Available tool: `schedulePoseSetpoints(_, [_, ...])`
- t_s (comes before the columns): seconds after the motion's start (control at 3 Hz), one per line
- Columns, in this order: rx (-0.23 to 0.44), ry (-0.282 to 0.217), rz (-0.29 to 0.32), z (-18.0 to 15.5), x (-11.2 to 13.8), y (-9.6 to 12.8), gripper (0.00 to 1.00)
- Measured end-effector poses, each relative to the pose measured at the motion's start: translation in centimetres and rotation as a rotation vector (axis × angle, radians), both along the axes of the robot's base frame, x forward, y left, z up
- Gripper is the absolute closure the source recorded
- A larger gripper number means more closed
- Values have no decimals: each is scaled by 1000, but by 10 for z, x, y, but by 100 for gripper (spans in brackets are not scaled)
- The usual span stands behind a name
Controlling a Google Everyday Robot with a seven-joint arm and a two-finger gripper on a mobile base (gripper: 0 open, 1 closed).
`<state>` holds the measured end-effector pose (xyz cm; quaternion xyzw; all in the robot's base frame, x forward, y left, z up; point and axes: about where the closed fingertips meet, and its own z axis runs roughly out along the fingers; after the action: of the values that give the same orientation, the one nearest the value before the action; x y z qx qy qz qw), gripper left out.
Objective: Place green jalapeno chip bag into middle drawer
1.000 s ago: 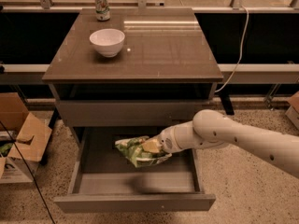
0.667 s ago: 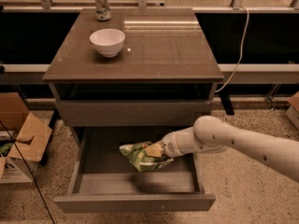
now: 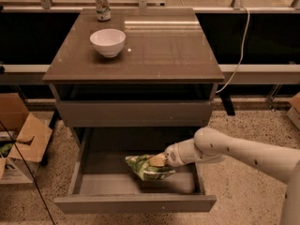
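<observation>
Green jalapeno chip bag [image 3: 146,168] sits pinched at its right end between the fingers of the gripper [image 3: 159,161], which reaches in from the right and is inside the open middle drawer [image 3: 135,203]. The bag is over the right half of the drawer floor, tilted slightly, low above the grey bottom; whether its underside already touches the floor I cannot tell.

Judging by this, the placing step is nearly done: the green jalapeno chip bag is within the drawer walls and only has to be let go. The next move calls for spreading the fingers so the bag settles flat, then lifting the arm out without catching the drawer above [image 3: 135,113], whose front is shut, or dragging the crinkly bag along.

Apart from the bag, the drawer holds nothing visible. On the cabinet top [image 3: 168,50] stand a white bowl [image 3: 108,41], which looks empty, and a drink can [image 3: 101,5] behind it. An open cardboard box [image 3: 26,137] lies on the floor to the left.
</observation>
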<state>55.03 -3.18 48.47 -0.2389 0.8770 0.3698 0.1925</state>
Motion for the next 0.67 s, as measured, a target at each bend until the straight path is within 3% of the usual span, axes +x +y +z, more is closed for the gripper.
schedulePoseSetpoints(0.33, [5,74,-46,-34,-5,2,62])
schedulePoseSetpoints(0.67, [6,80,-47,-37,-7,4,38])
